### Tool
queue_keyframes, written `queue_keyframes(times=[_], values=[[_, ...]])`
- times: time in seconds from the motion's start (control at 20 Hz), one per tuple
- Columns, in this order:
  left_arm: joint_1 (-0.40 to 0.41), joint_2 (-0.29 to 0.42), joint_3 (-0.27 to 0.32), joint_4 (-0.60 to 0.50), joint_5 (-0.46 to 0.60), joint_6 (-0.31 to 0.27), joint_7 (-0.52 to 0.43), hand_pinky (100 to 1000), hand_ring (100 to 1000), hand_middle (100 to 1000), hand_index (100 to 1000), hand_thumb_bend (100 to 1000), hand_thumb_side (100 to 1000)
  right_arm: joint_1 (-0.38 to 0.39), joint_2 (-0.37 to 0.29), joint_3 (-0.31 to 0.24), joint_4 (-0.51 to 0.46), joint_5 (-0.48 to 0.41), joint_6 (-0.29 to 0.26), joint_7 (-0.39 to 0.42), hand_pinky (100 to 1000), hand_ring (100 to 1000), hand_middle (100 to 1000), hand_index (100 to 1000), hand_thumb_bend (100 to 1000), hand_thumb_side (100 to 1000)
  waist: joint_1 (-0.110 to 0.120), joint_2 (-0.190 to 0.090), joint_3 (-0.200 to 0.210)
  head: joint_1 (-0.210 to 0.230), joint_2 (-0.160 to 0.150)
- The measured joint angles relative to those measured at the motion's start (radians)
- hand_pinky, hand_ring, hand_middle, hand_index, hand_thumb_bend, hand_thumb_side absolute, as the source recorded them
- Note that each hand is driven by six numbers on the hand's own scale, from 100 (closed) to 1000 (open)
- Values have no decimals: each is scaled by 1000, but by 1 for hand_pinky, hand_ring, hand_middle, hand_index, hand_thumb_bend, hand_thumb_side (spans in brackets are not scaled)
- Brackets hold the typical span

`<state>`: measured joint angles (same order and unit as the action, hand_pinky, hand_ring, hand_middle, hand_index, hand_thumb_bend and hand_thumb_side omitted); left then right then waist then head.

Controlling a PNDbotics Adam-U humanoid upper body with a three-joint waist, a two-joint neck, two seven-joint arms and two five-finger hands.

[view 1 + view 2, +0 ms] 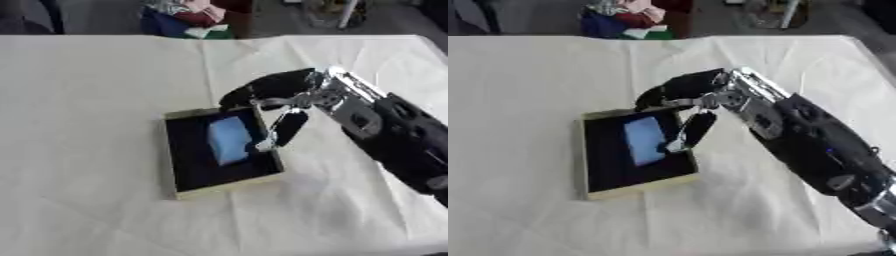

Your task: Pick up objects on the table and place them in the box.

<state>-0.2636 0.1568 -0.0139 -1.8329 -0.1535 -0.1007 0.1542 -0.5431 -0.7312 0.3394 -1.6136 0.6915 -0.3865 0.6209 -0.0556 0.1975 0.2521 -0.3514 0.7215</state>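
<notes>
Cloth (96,100), pale cream and creased along fold lines, is covering the whole table I am working over. On it, a little left of centre, the box (173,155) is lying flat and slightly askew: shallow, rectangular, with a tan rim and a dark lining. Inside, a light blue block (229,140) with soft edges is resting on the lining, toward the far right part of the box. My right arm is coming in from the lower right, black casing with silver joints, and the right hand (686,95) is hovering over the box's far right corner. Its fingers are hanging relaxed and slightly spread, holding nothing; one dark finger (289,127) is pointing down with its pale tip at the right rim, just beside the block. I cannot tell whether it is touching.
</notes>
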Motion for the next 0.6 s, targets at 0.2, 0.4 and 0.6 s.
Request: queue_keyframes(times=[0.2,0.4,0.6], values=[[0,0,0,0,0,0,0,740,548,550,679,407,683,14,-6,-10,-18,11,11,-62,930,922,973,1000,326,666,0,-1,-9,6,0],[1,0,1,0,-1,0,1,740,548,550,679,407,683,44,-46,-54,-41,-45,54,-142,875,879,922,999,240,654,4,-6,-22,18,3],[8,0,6,0,-5,1,3,740,548,550,679,408,684,86,-93,-127,-83,-199,120,-222,821,840,871,987,168,634,7,-9,-45,35,7]])
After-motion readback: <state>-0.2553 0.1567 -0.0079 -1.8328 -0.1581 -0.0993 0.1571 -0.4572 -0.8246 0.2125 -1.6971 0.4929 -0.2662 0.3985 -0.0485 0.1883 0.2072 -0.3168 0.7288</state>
